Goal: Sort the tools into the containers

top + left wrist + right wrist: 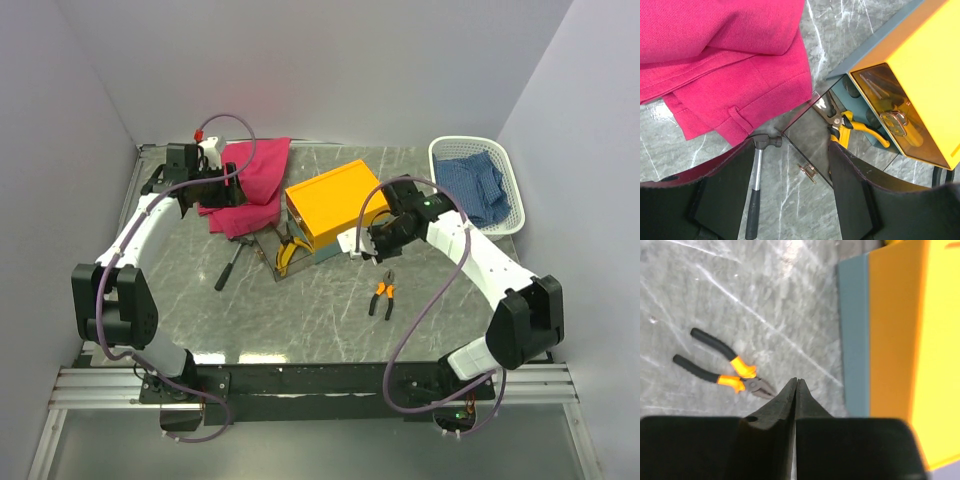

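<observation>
The orange-yellow toolbox [333, 203] with a teal-grey base stands mid-table, its clear drawer pulled out over the table. Yellow-black pliers [852, 129] lie at its open mouth, and dim tool shapes show inside. A black-handled hammer [231, 266] lies left of the drawer. My left gripper [790, 187] hovers open above the hammer [755, 187] and the drawer, holding nothing. Orange-black pliers [383, 295] lie on the marble in front of the box. Just above them, beside the toolbox wall [890, 340], my right gripper [796, 383] is shut and empty, next to the pliers' nose [722, 367].
A magenta cloth [250, 180] lies crumpled at the back left, its edge close to the hammer head. The white lattice basket [507, 175] stands at the back right with a blue checked cloth [478, 185] inside. Grey walls enclose the table on three sides.
</observation>
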